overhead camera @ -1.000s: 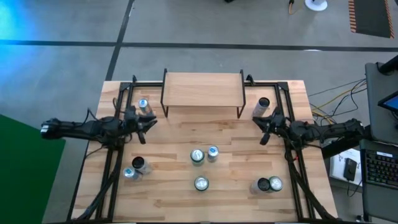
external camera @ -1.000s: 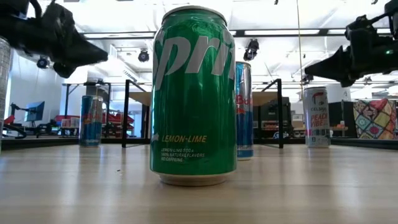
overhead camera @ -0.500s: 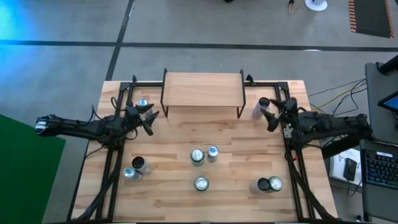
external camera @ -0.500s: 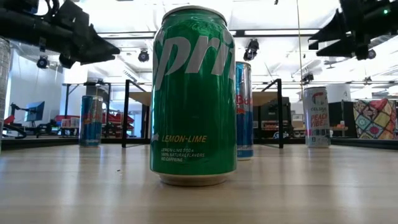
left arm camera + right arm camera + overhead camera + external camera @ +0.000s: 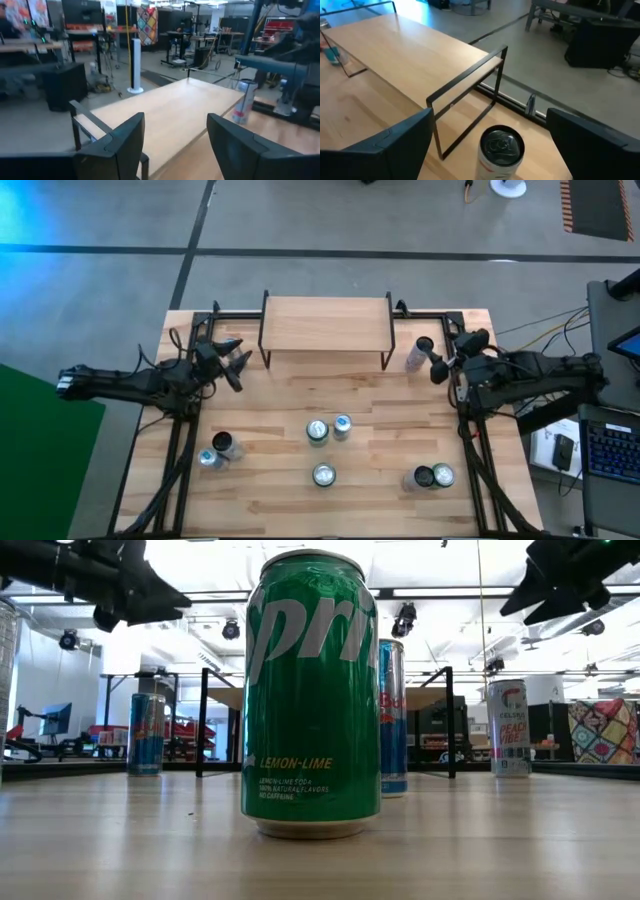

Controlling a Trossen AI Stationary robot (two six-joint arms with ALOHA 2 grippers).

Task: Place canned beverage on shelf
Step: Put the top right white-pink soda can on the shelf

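Note:
The shelf [image 5: 325, 323] stands at the table's far middle, its wood top bare. A white and pink can [image 5: 420, 352] stands upright on the table just right of the shelf. My right gripper [image 5: 437, 364] hovers open above and beside it; in the right wrist view the can's top [image 5: 501, 145] shows below, between the spread fingers, untouched. A blue can [image 5: 146, 733] stands left of the shelf. My left gripper [image 5: 231, 357] is open above that spot, facing the shelf top [image 5: 175, 107], with nothing between its fingers.
A green Sprite can [image 5: 323, 475] stands near the front middle. Two cans [image 5: 330, 428] stand at the table's centre, two more [image 5: 214, 451] at the near left, and two [image 5: 434, 476] at the near right. Black frame rails [image 5: 187, 430] run along both table sides.
Both grippers have risen and gone toward the table's far edge, and both have opened. My right gripper has come up beside the white can. My left one has swung toward the shelf's left end. No can has moved.

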